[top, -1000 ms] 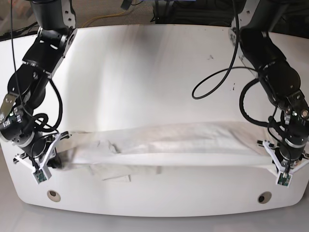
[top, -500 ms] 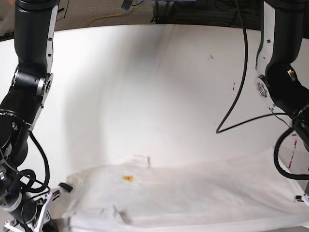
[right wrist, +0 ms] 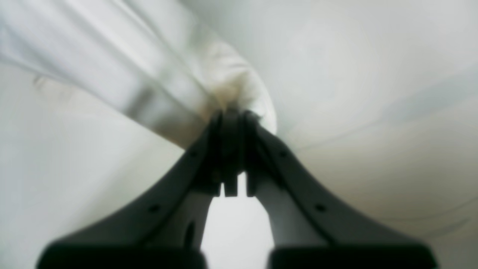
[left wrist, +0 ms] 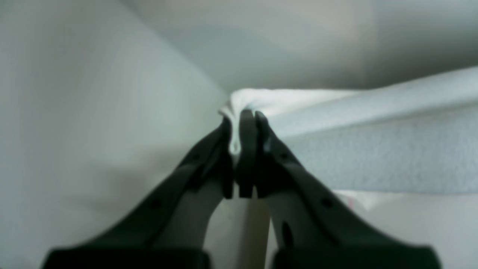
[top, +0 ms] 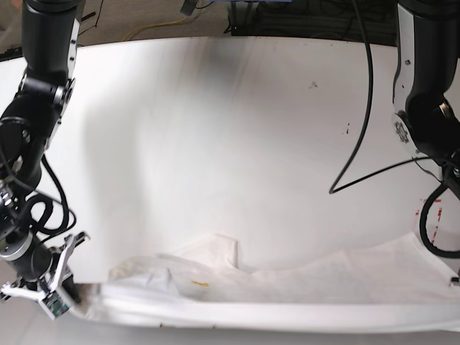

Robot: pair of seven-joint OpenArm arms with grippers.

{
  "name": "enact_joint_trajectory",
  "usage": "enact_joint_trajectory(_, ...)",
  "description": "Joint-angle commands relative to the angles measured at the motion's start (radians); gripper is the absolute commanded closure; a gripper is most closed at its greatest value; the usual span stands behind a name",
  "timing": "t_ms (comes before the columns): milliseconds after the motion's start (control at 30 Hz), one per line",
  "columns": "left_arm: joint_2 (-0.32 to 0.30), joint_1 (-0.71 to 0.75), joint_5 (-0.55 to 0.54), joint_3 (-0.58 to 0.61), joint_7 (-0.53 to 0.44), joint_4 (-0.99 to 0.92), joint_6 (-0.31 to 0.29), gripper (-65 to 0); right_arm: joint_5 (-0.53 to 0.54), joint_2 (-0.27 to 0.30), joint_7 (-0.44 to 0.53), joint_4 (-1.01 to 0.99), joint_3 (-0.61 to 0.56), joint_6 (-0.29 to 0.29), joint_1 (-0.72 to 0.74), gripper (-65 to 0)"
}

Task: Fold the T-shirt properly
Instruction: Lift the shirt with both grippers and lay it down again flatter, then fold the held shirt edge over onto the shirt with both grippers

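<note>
Raised T-shirt [top: 287, 287] spans table [top: 215, 129] front edge, both fingers [left wrist: 257, 127] clamped

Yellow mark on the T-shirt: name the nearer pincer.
Right. The right pincer clamps the T-shirt's end closer to the yellow mark; the left pincer clamps the opposite, farther end, outside the base view.

Soft white cotton T-shirt [top: 302, 291] looks matt and slightly fuzzy up close, creased along its folds. Smooth white table top [top: 215, 129] carries a faint sheen. Both grippers' black plastic fingers [left wrist: 276, 164] look smooth and dull; glossy black cable [top: 359, 129] hangs nearby.
</note>
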Motion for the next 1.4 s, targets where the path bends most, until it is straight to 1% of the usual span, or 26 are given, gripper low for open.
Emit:
enact_joint_trajectory(0,-0.002,0.031,0.023,-0.001,0.015,0.055,0.005,0.0,-0.025,0.020,-0.009,0.051,0.037,-0.002,-0.044,0.0)
enact_joint_trajectory(67,0.024,0.117,0.023,-0.006,0.044,0.101,0.005,0.0,-0.025,-0.011,-0.009,0.084,0.077,-0.002,-0.150,0.0)
enact_joint_trajectory(167,0.039,0.239,0.023,-0.006,0.078,0.118,0.005,0.0,-0.025,-0.048,-0.009,0.104,0.143,-0.002,-0.281,0.0)
enact_joint_trajectory(333,0.050,0.425,0.023,-0.058,0.076,0.118,0.005,0.0,-0.025,-0.112,-0.008,0.104,0.227,-0.002,-0.449,0.0)
enact_joint_trajectory(400,0.072,0.500,0.025,-0.080,0.076,0.116,0.005,0.0,-0.025,-0.141,-0.006,0.104,0.269,-0.002,-0.524,0.0)
enact_joint_trajectory(467,0.087,0.572,0.025,-0.092,0.076,0.116,0.005,0.0,-0.025,-0.170,-0.006,0.101,0.297,-0.002,-0.583,0.0)
enact_joint_trajectory(600,0.098,0.721,0.025,-0.121,0.073,0.115,0.005,0.0,-0.030,-0.236,-0.006,0.097,0.333,-0.002,-0.683,0.0)
enact_joint_trajectory(667,0.112,0.775,0.025,-0.124,0.055,0.115,0.005,0.0,-0.033,-0.261,-0.006,0.097,0.344,-0.002,-0.715,0.0)
enact_joint_trajectory(733,0.130,0.852,0.028,-0.129,0.013,0.115,0.005,0.0,-0.031,-0.284,-0.006,0.097,0.353,-0.002,-0.758,0.0)
enact_joint_trajectory(933,0.139,1.045,0.025,-0.235,-0.107,0.110,0.005,0.0,-0.025,-0.338,-0.011,0.097,0.410,-0.002,-0.865,0.0)
enact_joint_trajectory(1033,0.141,1.109,0.023,-0.267,-0.145,0.102,0.005,0.0,-0.025,-0.345,-0.011,0.097,0.424,-0.002,-0.908,0.0)
enact_joint_trajectory(1100,0.155,1.142,0.022,-0.293,-0.156,0.101,0.005,0.0,-0.025,-0.358,-0.008,0.097,0.432,-0.002,-0.937,0.0)
enact_joint_trajectory(1267,0.170,1.143,0.022,-0.310,-0.160,0.104,0.005,0.0,-0.025,-0.365,-0.008,0.099,0.432,-0.002,-0.956,0.0)
enact_joint_trajectory(1367,0.185,1.105,0.022,-0.310,-0.160,0.104,0.005,0.0,-0.025,-0.365,-0.008,0.099,0.432,-0.002,-0.948,0.0)
